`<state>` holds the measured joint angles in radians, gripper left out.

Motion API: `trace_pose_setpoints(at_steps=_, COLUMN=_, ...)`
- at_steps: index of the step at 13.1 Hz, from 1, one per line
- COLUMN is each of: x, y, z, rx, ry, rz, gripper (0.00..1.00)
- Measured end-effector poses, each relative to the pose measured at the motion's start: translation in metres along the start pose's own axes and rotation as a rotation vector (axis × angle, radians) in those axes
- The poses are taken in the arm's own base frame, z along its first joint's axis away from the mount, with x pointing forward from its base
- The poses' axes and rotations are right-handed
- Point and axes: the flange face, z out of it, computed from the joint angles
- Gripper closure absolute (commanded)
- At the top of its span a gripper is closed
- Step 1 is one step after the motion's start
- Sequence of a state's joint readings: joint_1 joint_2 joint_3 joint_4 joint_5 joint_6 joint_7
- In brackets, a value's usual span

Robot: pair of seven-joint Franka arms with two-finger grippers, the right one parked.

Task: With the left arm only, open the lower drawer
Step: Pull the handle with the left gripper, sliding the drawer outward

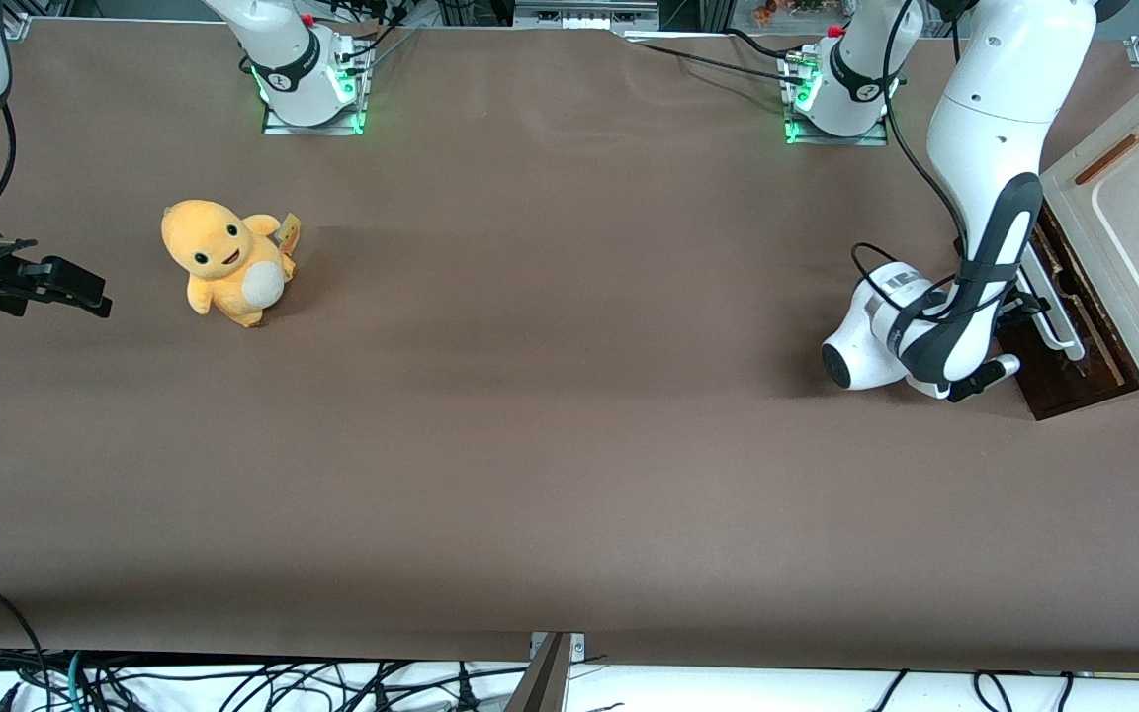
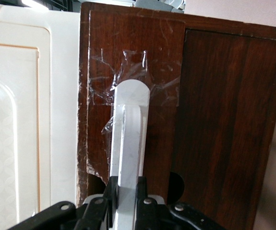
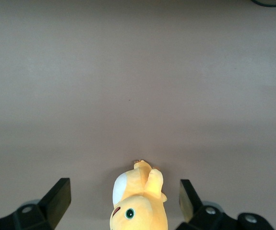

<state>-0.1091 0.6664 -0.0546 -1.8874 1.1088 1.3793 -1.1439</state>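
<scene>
Claw: the left arm (image 1: 985,148) had its gripper (image 2: 126,201) clamped on the white handle (image 2: 129,139).
Lower drawer (image 1: 1064,381): at the working arm's end of the table, under the cream panel (image 1: 1138,213).
Toy: yellow plush (image 1: 225,259) toward the parked arm's end.

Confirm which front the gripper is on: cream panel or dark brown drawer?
The lower drawer, the dark brown one. The gripper is shut on its white bar handle; the cream panel beside it carries a thin orange-brown bar.
</scene>
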Motion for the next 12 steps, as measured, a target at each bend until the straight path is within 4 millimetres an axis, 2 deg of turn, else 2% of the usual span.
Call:
trace_pose_setpoints(at_steps=4, x=-0.004, y=0.000, z=-0.011, rx=-0.006, ry=0.002, rz=0.004, gripper=0.98)
trace_pose_setpoints(at_steps=12, x=-0.002, y=-0.003, z=-0.020, rx=-0.030, ry=-0.018, rz=0.001, gripper=0.98)
